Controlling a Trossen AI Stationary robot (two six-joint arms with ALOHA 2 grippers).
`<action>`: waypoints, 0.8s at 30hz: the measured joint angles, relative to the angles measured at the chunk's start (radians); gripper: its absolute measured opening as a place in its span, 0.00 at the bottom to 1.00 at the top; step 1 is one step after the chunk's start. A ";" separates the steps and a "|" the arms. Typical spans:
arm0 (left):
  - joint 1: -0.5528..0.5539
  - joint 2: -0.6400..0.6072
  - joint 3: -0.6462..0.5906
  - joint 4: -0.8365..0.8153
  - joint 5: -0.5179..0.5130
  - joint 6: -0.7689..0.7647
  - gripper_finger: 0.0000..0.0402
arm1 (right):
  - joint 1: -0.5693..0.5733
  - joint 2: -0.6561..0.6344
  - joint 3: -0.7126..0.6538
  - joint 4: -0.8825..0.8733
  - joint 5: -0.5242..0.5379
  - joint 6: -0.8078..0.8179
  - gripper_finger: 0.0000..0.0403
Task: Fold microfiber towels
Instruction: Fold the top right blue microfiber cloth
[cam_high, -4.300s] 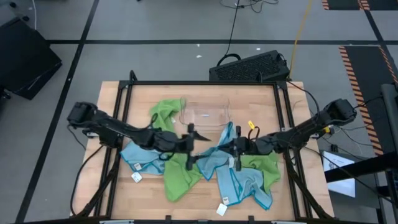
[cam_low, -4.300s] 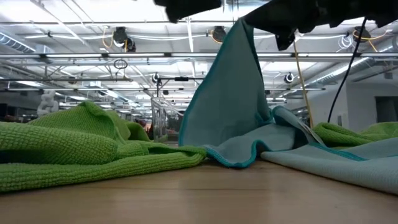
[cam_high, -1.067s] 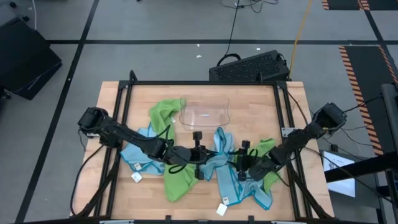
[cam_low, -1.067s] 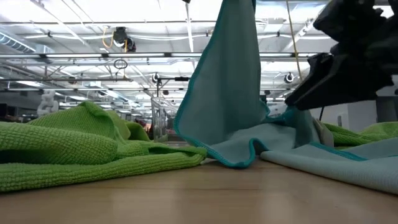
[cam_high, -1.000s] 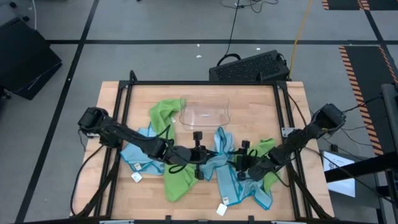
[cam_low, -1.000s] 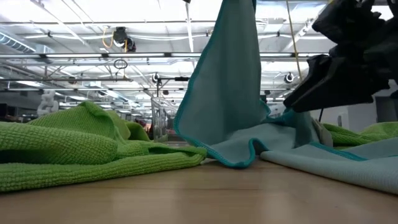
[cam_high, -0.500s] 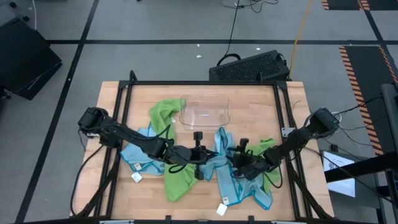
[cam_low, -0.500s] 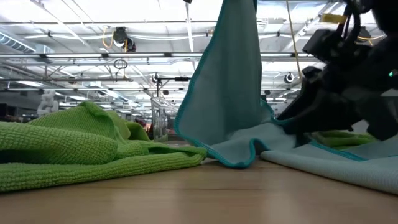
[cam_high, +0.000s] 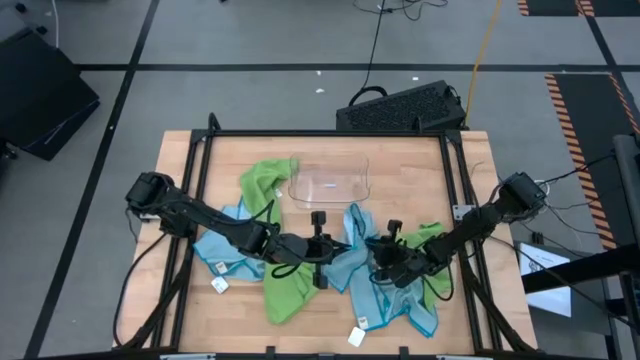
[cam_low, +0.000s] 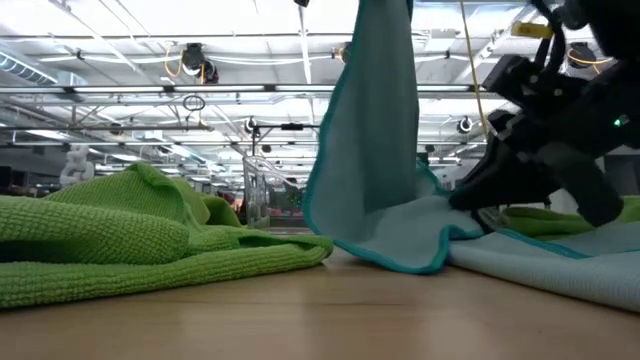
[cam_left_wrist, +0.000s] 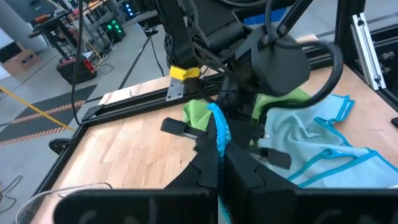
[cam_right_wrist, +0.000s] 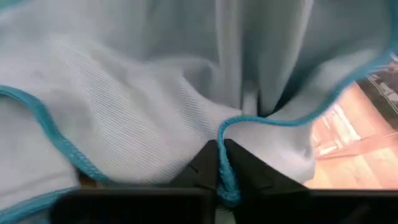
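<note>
Surface (cam_high: 190, 315) is wood with a black frame along its edges; bare wood shows along the near edge and in the far corners, while the middle is crowded with microfiber towels.

Left gripper (cam_high: 322, 250) sits mid-surface, clenched on the hem of a light blue towel (cam_low: 372, 130), which hangs from it as a tall sheet in the low view; the teal hem (cam_left_wrist: 219, 127) is pinched between its fingers in the left wrist view.

Right gripper (cam_high: 377, 262) is just right of it, low over the same blue cloth, grasping another stretch of teal hem (cam_right_wrist: 225, 165), fingers closed tight on it in the right wrist view. The two grippers are near each other, little room between them.

Lime green towel (cam_high: 268, 182) lies left of centre, touching the clear tray (cam_high: 330, 183) at the far middle. Another green towel (cam_high: 435, 262) lies under the right arm. More blue cloth (cam_high: 400, 300) spreads toward the near right edge; another blue towel (cam_high: 222, 250) sits under the left arm.

Versus a second ago: right gripper was already shut and higher, now moved lower. The blue sheet's lower edge has shifted right in the low view. Left gripper unchanged.
</note>
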 joint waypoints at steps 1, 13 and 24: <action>0.000 0.000 0.000 -0.005 0.000 0.000 0.03 | 0.005 -0.010 0.000 -0.003 -0.001 0.000 0.02; 0.000 0.000 0.000 -0.032 0.001 -0.014 0.02 | 0.017 -0.099 0.000 -0.012 -0.160 -0.003 0.06; 0.000 0.000 0.000 -0.039 0.001 -0.018 0.01 | 0.016 -0.099 0.000 -0.031 -0.186 0.023 0.17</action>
